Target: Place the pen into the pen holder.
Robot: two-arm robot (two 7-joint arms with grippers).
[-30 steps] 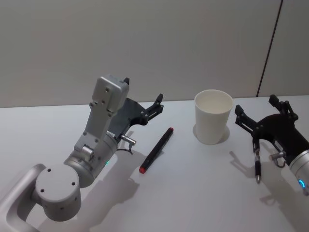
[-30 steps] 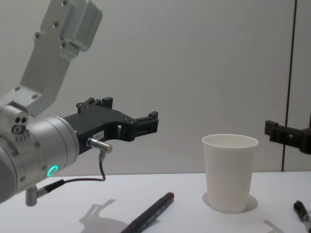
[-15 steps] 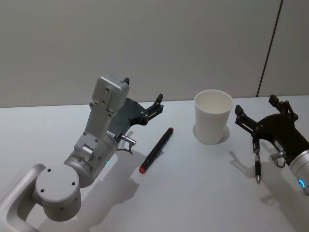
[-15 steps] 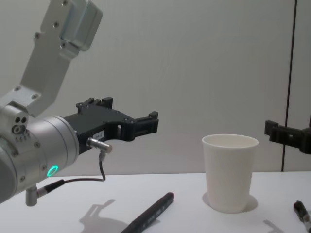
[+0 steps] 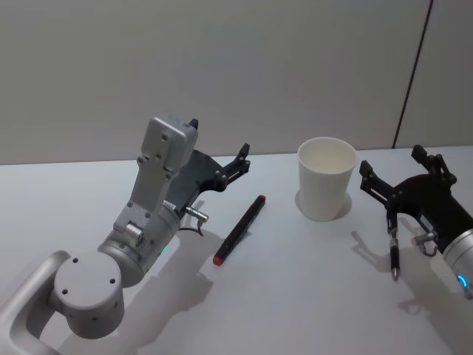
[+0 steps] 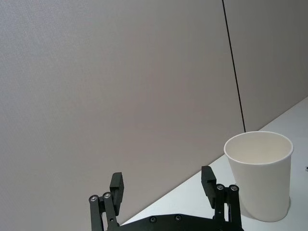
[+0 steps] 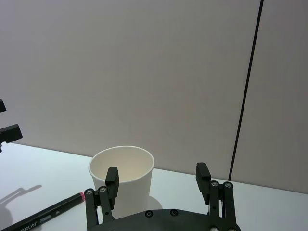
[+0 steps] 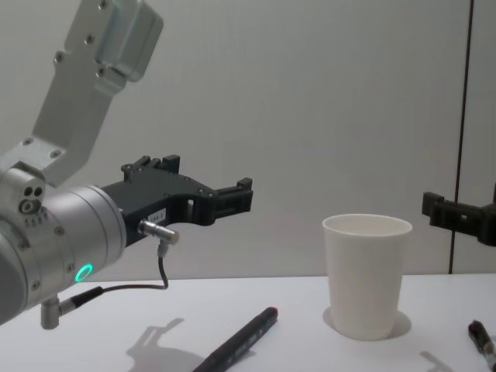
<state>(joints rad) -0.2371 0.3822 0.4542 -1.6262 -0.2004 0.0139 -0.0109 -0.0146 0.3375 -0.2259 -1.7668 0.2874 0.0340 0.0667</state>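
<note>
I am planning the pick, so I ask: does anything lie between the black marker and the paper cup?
Nothing visible does. The marker lies flat on bare table left of the cup, apart from it. A second pen lies right of the cup, near the right gripper.

Pen [image 5: 238,230] on table [image 5: 295,303], L of pen holder [image 5: 326,189]
</note>
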